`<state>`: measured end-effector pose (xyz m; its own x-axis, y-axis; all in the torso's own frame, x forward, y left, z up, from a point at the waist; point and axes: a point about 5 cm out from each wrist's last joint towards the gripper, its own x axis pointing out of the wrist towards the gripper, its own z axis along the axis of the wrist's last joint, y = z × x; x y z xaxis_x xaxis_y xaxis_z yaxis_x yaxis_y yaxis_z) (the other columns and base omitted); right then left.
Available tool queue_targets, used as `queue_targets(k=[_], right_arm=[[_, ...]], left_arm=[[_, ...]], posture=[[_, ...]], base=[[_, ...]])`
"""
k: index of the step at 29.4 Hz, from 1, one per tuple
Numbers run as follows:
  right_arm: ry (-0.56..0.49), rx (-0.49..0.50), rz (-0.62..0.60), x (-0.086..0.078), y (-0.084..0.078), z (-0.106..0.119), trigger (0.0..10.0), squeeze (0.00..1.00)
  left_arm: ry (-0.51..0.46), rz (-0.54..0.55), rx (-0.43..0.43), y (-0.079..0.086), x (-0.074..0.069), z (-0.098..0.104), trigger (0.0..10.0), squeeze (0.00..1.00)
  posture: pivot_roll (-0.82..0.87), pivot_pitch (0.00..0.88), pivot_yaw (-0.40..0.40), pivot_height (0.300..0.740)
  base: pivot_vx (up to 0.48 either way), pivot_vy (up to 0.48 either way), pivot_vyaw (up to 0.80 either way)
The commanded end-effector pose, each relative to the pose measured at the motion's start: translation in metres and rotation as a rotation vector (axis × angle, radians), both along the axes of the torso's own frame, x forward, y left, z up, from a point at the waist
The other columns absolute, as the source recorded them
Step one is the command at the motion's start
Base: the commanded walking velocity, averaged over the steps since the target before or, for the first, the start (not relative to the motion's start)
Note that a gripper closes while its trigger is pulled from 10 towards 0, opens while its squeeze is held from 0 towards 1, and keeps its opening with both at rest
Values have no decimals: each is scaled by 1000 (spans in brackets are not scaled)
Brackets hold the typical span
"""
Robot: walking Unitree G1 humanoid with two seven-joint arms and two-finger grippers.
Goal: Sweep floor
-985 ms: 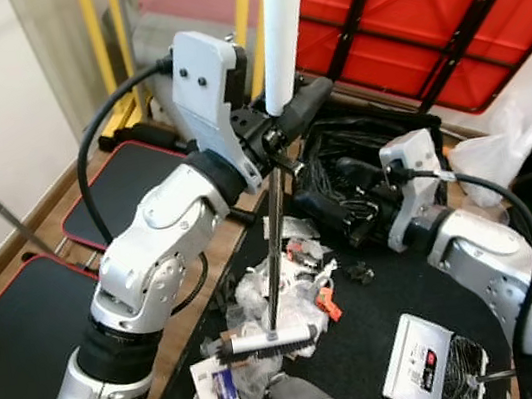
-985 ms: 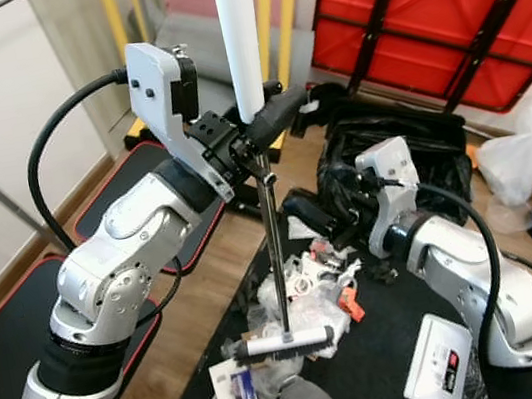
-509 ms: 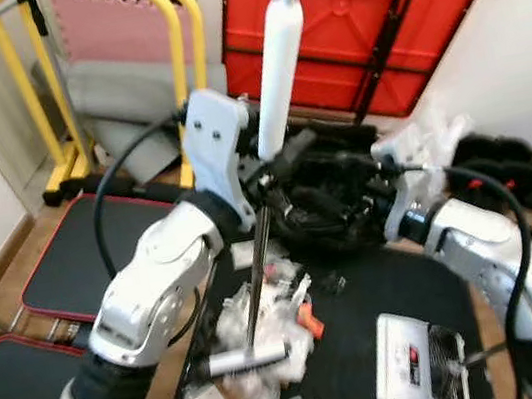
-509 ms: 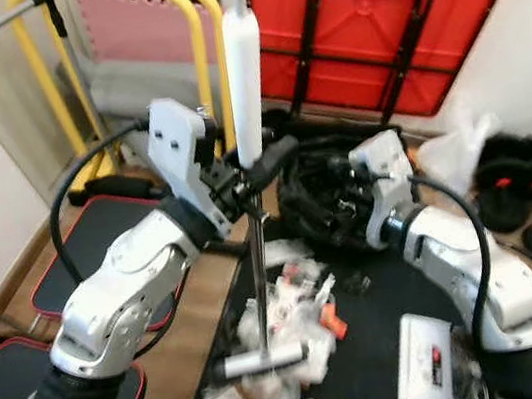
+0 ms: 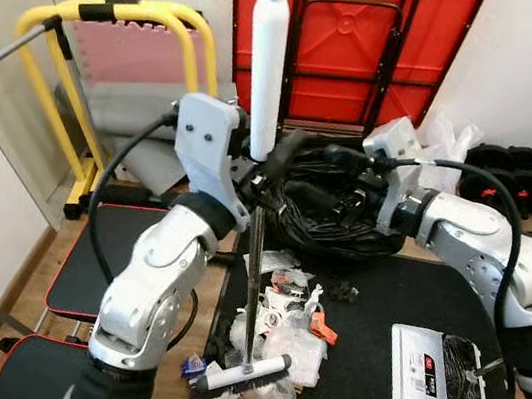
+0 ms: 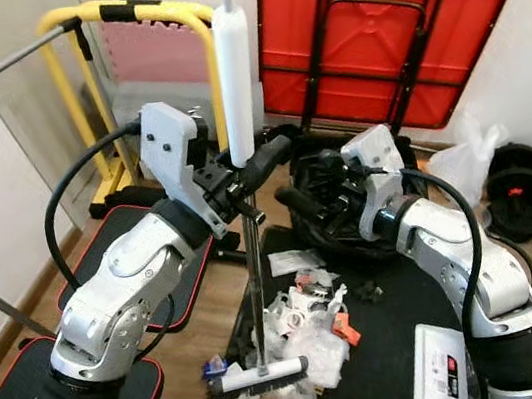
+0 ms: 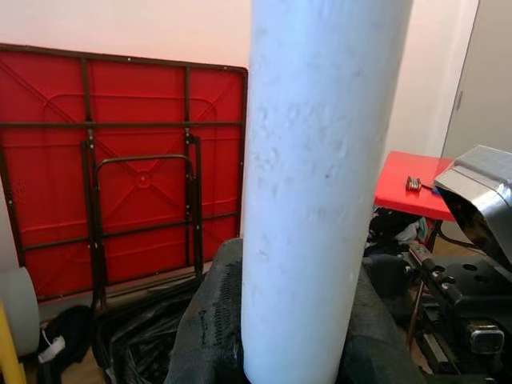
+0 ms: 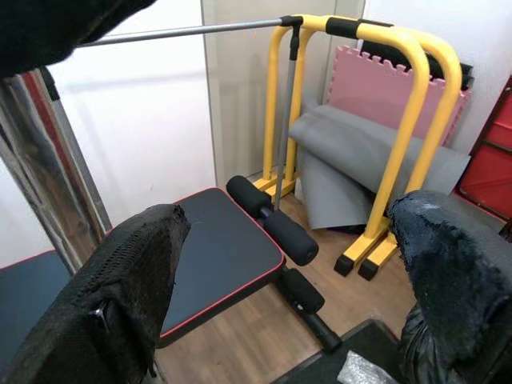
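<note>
Left hand (image 5: 275,158) gripping an upright broom (image 5: 262,79), its head among litter (image 5: 286,323).
Right hand (image 8: 288,264), fingers spread and empty, is facing yellow bars (image 8: 408,120); the head views are showing it beside the pole.

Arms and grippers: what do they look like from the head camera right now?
Both arms have silver, rounded shells with black joint bands. A black cable loops along each forearm to a pale grey wrist box. The left gripper and right gripper each have two long black fingers with a textured surface.
</note>
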<state>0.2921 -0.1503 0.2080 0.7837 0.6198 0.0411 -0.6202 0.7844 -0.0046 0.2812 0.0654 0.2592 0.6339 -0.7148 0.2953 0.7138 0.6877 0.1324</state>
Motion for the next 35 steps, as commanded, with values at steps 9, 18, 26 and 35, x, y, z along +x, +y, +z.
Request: queue_targets(k=[9,18,26,35], right_arm=[[-14,-31,-5,3,-2,-2,10000,0],[-3,-51,-27,4,-5,-7,10000,0],[3,-55,-30,4,-5,-9,10000,0],[12,-67,-28,4,-4,-12,10000,0]], left_arm=[[-24,-112,33,-3,-8,-5,10000,0],[-2,-108,44,0,-8,-12,10000,0],[24,-101,51,1,-6,-17,10000,0],[113,-7,69,10,8,-40,10000,0]], posture=[[-142,30,-166,740],[-142,31,-165,740],[-145,43,-166,740],[-149,50,-168,740]], base=[[0,-340,0],[0,-345,0],[0,-303,0],[0,0,0]])
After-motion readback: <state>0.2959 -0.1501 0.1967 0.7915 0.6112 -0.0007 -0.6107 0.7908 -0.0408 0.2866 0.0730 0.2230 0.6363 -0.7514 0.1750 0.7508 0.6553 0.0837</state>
